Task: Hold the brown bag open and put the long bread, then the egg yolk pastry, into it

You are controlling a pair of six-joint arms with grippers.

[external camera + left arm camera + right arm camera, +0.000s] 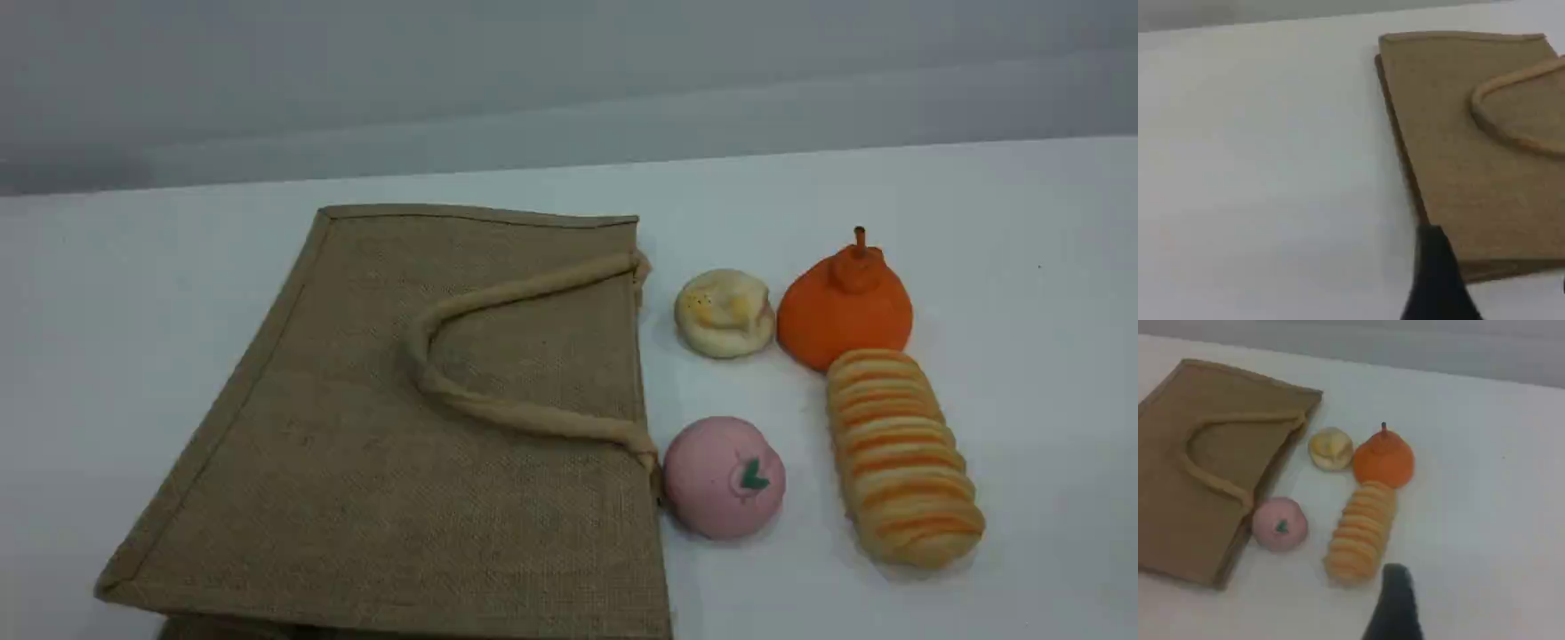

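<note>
Brown bag (400, 444) lies flat; long bread (902, 458) near pink ball (722, 477).

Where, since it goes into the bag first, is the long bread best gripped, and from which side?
Probably the middle of the long bread, across its narrow width, from above. It lies flat with both long sides free, while its far end crowds the orange pear.

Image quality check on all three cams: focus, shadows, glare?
Scene view: sharp enough to show the weave of the brown bag, even diffuse light, faint soft shadows by the long bread, no glare. Left wrist view: soft overall, the dark fingertip blurred at the bottom edge. Right wrist view: also soft, the egg yolk pastry shows little detail.
</note>
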